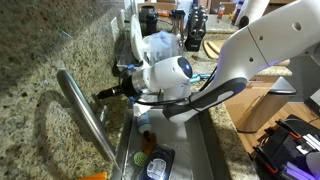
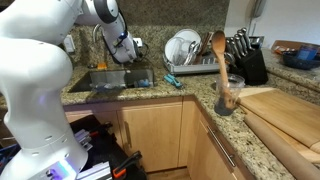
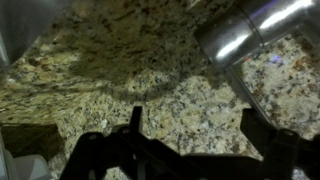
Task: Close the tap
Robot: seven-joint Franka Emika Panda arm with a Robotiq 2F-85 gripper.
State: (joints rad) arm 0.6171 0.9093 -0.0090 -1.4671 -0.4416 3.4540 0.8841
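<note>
The tap is a long brushed-steel tube. In an exterior view its spout (image 1: 84, 110) runs slantwise over the granite beside the sink (image 1: 128, 158). In the wrist view a stretch of the tube (image 3: 248, 32) shows at the top right. My gripper (image 1: 103, 95) is open and empty. It sits just beside the spout, over the granite behind the sink, and does not touch it. In the wrist view the two dark fingers (image 3: 195, 122) frame bare granite. I cannot make out the tap's thin lever. The gripper (image 2: 130, 46) also shows above the sink's back edge.
A dish rack (image 2: 190, 58) with plates stands beside the sink (image 2: 100, 82). Small items (image 1: 158, 163) lie in the basin. A knife block (image 2: 246, 62), a jar with a wooden spoon (image 2: 226, 92) and a cutting board (image 2: 290, 112) stand further along the counter.
</note>
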